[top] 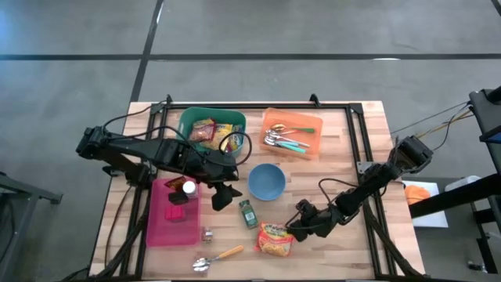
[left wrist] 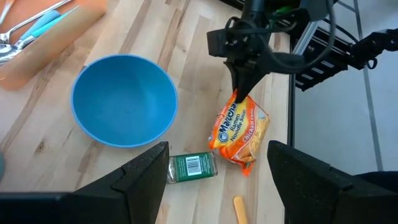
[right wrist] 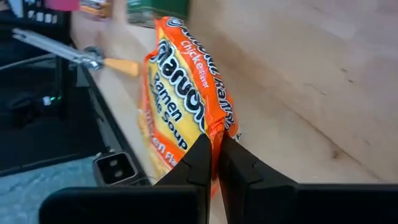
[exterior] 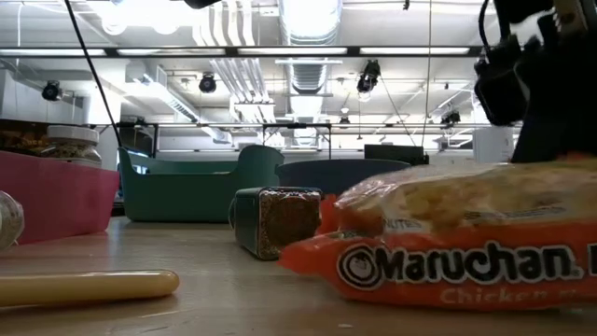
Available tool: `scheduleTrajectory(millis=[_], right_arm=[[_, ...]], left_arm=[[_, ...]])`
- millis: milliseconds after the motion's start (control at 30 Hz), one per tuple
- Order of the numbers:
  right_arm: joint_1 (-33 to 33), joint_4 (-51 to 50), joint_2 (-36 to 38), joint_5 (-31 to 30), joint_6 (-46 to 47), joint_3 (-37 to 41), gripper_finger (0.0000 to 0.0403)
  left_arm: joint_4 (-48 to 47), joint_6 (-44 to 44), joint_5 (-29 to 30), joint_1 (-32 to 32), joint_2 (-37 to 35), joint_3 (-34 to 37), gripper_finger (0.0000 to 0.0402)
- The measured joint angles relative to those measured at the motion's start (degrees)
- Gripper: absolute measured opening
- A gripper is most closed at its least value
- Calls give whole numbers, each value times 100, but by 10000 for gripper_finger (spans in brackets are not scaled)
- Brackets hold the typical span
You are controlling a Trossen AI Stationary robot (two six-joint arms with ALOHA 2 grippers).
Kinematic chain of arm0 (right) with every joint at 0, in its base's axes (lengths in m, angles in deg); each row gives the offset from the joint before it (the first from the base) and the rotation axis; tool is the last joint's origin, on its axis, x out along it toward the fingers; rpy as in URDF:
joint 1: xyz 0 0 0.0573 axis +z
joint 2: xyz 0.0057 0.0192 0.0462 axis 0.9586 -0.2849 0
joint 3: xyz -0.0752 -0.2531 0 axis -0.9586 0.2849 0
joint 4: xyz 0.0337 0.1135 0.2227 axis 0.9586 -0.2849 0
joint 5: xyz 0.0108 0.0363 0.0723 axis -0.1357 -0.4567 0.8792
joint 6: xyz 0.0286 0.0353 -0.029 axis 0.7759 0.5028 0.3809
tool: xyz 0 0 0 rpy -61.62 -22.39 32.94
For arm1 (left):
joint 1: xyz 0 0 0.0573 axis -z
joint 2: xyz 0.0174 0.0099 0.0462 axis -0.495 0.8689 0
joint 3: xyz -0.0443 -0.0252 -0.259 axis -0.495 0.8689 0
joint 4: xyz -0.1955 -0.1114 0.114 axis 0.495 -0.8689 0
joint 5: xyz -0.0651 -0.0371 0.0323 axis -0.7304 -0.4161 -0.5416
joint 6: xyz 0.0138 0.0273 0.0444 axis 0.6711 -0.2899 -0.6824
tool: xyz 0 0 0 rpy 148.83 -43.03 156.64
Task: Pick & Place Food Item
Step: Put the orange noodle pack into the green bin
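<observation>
Your right gripper (right wrist: 214, 163) has its two dark fingers pinched together on the thin crimped edge of the orange Maruchan ramen noodle packet (top: 275, 238), which lies near the front edge of the wooden table (top: 344, 141), just in front of the small green-labelled spice jar (top: 248, 212) and beside the wooden-handled metal spoon (top: 218, 256). That grip is your main risk: you hold only the seam of a slick plastic wrapper, so when you lift, the weight of the noodle block is likely to hang and swing from one corner, and the film could slide out from between the fingers or tear. Lift slowly and watch whether the whole packet comes up or just the flap. The packet also sits close to the table's front edge, so a drop here could send it to the floor. If you carry it toward the teal plastic bin (top: 213, 127) that already holds packaged food, your path crosses the blue bowl (top: 267, 182) and the spice jar; a dangling packet could clip either and knock the jar rolling. Your left gripper (left wrist: 217, 180) hovers above the table beside the bowl with its fingers spread wide and nothing in them, near the pink plastic tray (top: 173, 216), and it stands close to that route, so keep the arms from meeting.
</observation>
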Motion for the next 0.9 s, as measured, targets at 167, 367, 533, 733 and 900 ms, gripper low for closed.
scheduleTrajectory(millis=[167,367,533,733,900], right_arm=[[0,19,373,1,-492,0,9],[2,1,1011,-70,-970,0,9],[0,-13,1702,-542,-1546,0,9],[-2,-25,2516,-932,-2335,0,9],[-2,-25,3022,-1073,-2822,0,8]], left_arm=[[-1,41,-35,0,0,0,276],[-2,189,-174,0,0,0,276],[-2,346,-192,0,0,0,276],[173,513,-103,0,28,0,276],[883,512,-59,-4,74,99,276]])
